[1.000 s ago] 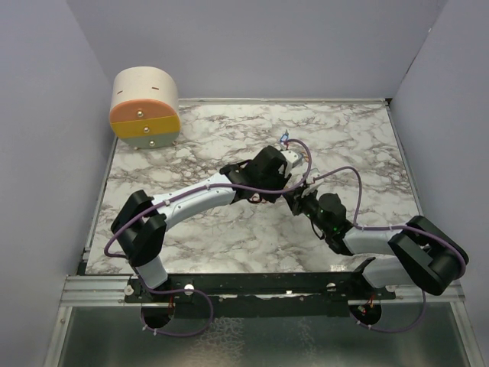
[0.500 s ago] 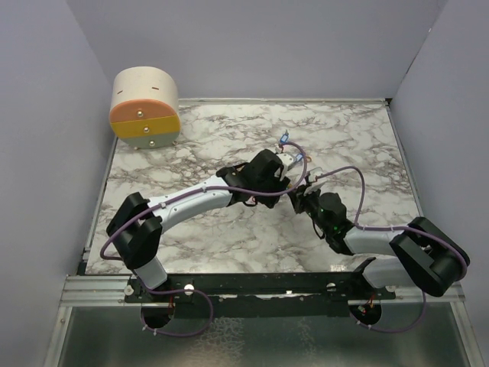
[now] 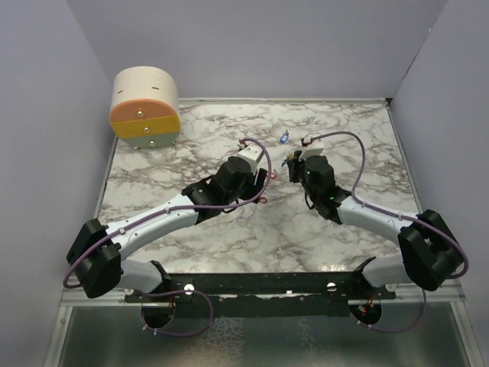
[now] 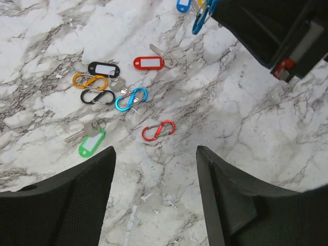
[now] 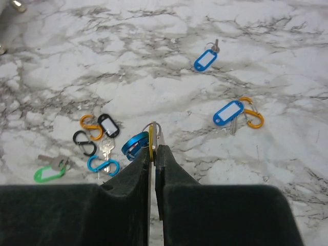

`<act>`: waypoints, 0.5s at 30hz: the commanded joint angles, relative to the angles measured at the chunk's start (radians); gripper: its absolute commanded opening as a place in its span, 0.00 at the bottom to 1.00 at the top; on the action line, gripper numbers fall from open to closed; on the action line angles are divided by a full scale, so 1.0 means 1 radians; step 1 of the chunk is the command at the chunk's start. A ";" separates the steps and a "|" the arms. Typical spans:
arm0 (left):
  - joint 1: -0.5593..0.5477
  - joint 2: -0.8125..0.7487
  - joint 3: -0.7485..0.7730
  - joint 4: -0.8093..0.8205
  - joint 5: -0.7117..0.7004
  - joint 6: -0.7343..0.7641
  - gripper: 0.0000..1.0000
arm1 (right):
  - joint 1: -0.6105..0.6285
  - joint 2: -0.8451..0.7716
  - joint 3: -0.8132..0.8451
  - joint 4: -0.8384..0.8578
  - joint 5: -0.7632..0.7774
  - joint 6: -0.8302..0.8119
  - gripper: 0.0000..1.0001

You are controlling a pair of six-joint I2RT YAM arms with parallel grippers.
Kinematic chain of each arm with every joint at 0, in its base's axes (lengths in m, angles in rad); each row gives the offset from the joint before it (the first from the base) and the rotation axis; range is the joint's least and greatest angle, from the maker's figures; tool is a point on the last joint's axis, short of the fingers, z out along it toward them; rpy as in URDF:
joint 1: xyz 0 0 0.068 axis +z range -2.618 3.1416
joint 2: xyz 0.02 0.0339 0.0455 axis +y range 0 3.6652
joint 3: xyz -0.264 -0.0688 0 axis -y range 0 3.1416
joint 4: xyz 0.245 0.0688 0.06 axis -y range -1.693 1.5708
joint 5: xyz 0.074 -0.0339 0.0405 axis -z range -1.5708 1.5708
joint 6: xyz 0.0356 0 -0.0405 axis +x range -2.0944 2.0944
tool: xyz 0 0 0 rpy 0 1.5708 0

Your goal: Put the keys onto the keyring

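My right gripper (image 5: 154, 146) is shut on a yellow key tag (image 5: 151, 139) with a small metal ring and a blue carabiner (image 5: 135, 145) hanging at its tip, held above the table. In the top view it (image 3: 294, 162) is to the right of my left gripper (image 3: 258, 177). My left gripper (image 4: 155, 154) is open and empty above bare marble. Ahead of it lie a red carabiner (image 4: 158, 130), a blue carabiner (image 4: 131, 99), a red-tagged key (image 4: 148, 62), a green-tagged key (image 4: 91, 142), a black tag (image 4: 102, 68), and an orange (image 4: 89, 80) and a black carabiner (image 4: 97, 96).
A blue-tagged key (image 5: 206, 59) lies alone farther out, also seen in the top view (image 3: 284, 138). Another blue tag (image 5: 228, 113) is joined to an orange carabiner (image 5: 253, 118). A round wooden drawer box (image 3: 145, 107) stands at the far left corner. Purple walls enclose the marble table (image 3: 359, 130).
The two grippers were close together; now they have parted. My left arm has drawn back to the left with open fingers. My right gripper has moved farther out, holding the tag cluster.
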 commanded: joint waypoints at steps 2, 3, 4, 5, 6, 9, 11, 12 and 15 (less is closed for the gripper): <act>0.001 -0.064 -0.048 0.099 -0.078 -0.027 0.70 | -0.077 0.121 0.156 -0.211 0.039 0.044 0.01; 0.001 -0.068 -0.053 0.098 -0.084 -0.027 0.71 | -0.094 0.149 0.176 -0.233 0.029 0.050 0.01; 0.002 -0.073 -0.060 0.100 -0.092 -0.030 0.73 | -0.111 0.170 0.194 -0.251 0.020 0.056 0.01; 0.002 -0.076 -0.067 0.104 -0.103 -0.036 0.76 | -0.125 0.191 0.204 -0.260 0.014 0.062 0.01; 0.002 -0.080 -0.074 0.107 -0.117 -0.041 0.80 | -0.141 0.211 0.207 -0.263 0.006 0.067 0.01; 0.001 -0.089 -0.091 0.122 -0.131 -0.054 0.90 | -0.188 0.243 0.197 -0.250 -0.032 0.078 0.01; 0.002 -0.099 -0.103 0.139 -0.137 -0.061 0.92 | -0.213 0.260 0.191 -0.240 -0.052 0.079 0.01; 0.002 -0.102 -0.110 0.151 -0.140 -0.064 0.92 | -0.224 0.269 0.191 -0.237 -0.062 0.078 0.01; 0.003 -0.118 -0.133 0.180 -0.161 -0.081 0.98 | -0.251 0.293 0.193 -0.226 -0.083 0.078 0.01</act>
